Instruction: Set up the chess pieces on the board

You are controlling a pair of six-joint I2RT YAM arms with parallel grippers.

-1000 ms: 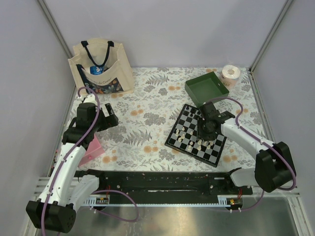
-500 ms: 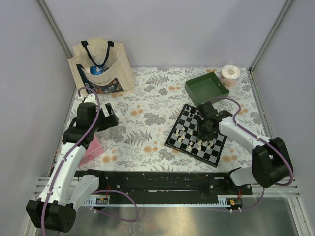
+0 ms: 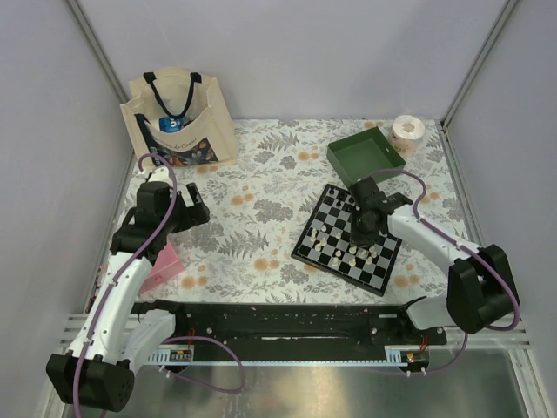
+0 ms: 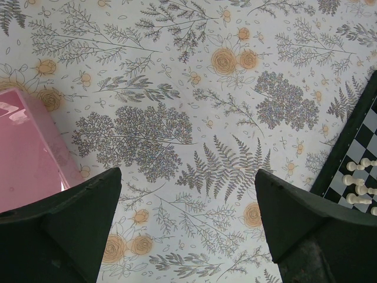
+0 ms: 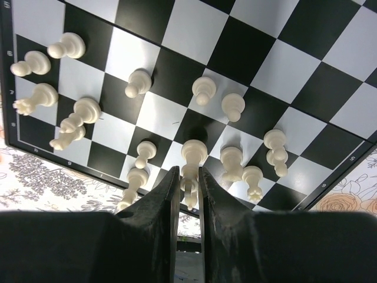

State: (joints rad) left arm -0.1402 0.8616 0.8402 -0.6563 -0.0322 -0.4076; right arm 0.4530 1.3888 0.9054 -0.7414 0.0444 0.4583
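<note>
**While the right claw is pinching one cream piece, the set-up is looking far from finished**

The right gripper (image 5: 188, 172) is hanging low over the board (image 5: 247, 47). Its two fingers are pressing together on a cream piece (image 5: 193, 152), which is standing close to the board's bordered edge. The other cream pieces (image 5: 232, 106) are standing on the same half of the board, some just beside the held one and not in straight rows. I am finding some black pieces near the far edge of the board.

The left gripper (image 4: 187, 175) is hovering well apart from the board over the flowered cloth. Its fingers are spread wide and holding nothing.

I am judging that the step in hand is the picking up of this one piece. The next move is calling for a straight lift, so that the close neighbours are not being knocked, and then a careful placing on its home square.
</note>
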